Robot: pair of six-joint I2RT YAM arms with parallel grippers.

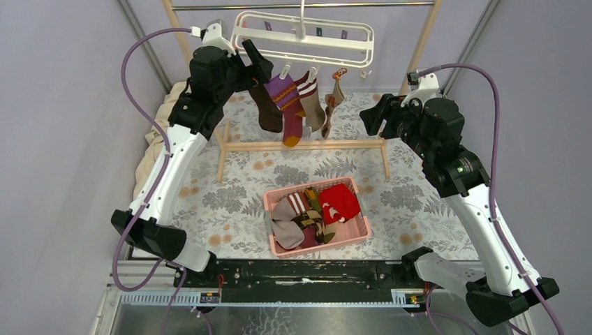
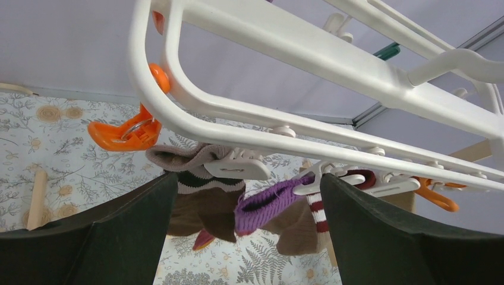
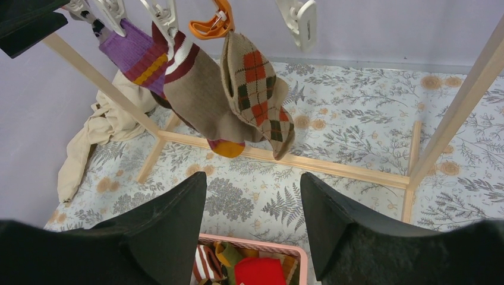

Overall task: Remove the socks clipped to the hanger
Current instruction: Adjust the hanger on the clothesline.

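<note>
At the back of the table, 12 o'clock in the top view: the white hanger (image 1: 304, 35) hangs inside a wooden frame (image 1: 307, 145), w/ four socks (image 1: 290, 122) clipped along its near bar. L to R they are a dark brown sock (image 1: 267, 108), a purple sock (image 1: 286, 94), a beige sock (image 1: 312, 101) w/ maroon stripes and an argyle sock (image 1: 333, 105).

My L pincer (image 2: 248, 196) is raised at 9 o'clock of that row, right up by the hanger's L end, jaws wide apart. In its wrist cam the brown and purple socks show in the gap betw. the fingers (image 2: 119, 237). I grip nothing, and whether a finger touches the cloth I can't tell. An orange clip (image 2: 128, 133) dangles at 10 o'clock in that view.

My R pincer (image 3: 252, 184) hovers at 3 o'clock of the row, apart from the argyle sock, jaws about half apart and holding nothing. Its wrist cam shows the argyle sock under a second orange clip (image 3: 211, 24).

At table centre, 6 o'clock of the hanger, a pink basket (image 1: 307, 186) holds loose socks, incl. a red sock (image 1: 340, 202) on its R side. A beige cloth (image 1: 157, 139) lies bunched at the table's 9 o'clock edge, beside the flowered mat (image 1: 419, 202).
</note>
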